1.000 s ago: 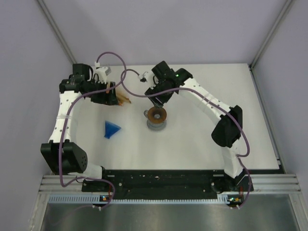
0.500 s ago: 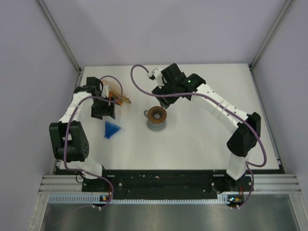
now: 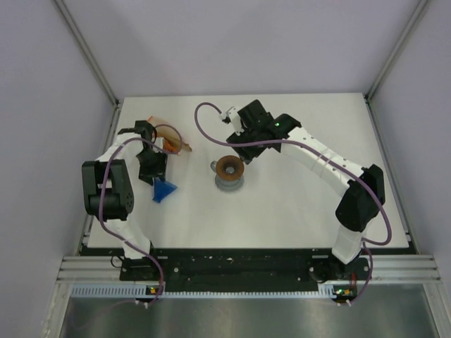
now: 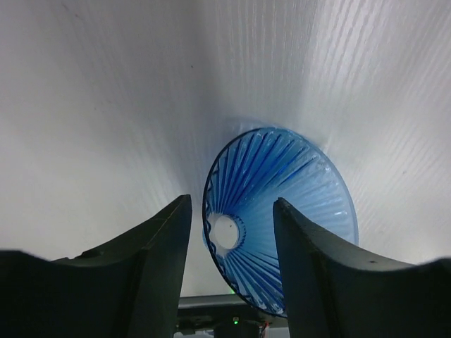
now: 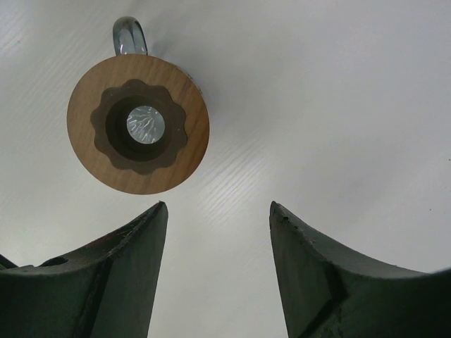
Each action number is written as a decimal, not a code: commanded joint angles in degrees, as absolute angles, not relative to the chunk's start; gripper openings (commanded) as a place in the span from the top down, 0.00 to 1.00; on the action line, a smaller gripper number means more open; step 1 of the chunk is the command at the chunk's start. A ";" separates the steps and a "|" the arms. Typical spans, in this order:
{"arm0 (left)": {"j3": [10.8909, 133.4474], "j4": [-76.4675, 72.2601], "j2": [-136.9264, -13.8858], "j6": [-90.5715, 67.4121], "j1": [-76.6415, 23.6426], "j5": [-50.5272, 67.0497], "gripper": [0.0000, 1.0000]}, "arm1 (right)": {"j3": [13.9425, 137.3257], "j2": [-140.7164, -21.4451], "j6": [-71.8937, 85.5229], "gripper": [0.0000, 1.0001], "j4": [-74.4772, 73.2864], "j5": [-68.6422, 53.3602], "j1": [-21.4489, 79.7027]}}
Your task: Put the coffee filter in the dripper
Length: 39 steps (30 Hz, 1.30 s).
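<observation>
The blue ribbed dripper (image 3: pixel 164 189) lies on its side on the table at the left. In the left wrist view the dripper (image 4: pixel 282 211) shows its ribbed inside, its rim between my open fingers. My left gripper (image 3: pixel 153 171) hovers just behind it, open and empty (image 4: pixel 231 211). My right gripper (image 3: pixel 243 151) is open and empty (image 5: pixel 218 211), above the table just behind the grey mug (image 3: pixel 230 177). The brown ring (image 5: pixel 138 123) sits on top of the mug. No single loose coffee filter shows.
The orange packet with its tan papers (image 3: pixel 173 143) lies at the back left, behind my left gripper. The mug's handle (image 5: pixel 130 35) points away from my right gripper. Purple cables loop over both arms.
My left arm has drawn back from the orange packet toward the near side and now hangs over the blue dripper. My right arm has shifted slightly right, near the mug.
</observation>
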<state>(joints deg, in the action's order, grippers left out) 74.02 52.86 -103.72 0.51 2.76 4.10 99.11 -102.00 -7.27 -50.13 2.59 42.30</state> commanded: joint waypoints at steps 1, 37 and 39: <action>76.02 58.26 -101.78 6.14 3.16 5.28 0.47 | 98.35 -98.53 -7.38 0.40 -47.81 3.25 42.01; 94.83 49.31 -87.36 0.70 -14.85 32.78 1.00 | 92.63 -93.42 17.40 0.45 -19.59 -13.01 44.38; 95.27 49.13 -87.36 0.70 -15.20 33.13 1.00 | 92.38 -93.87 16.61 0.46 -20.91 -10.82 44.47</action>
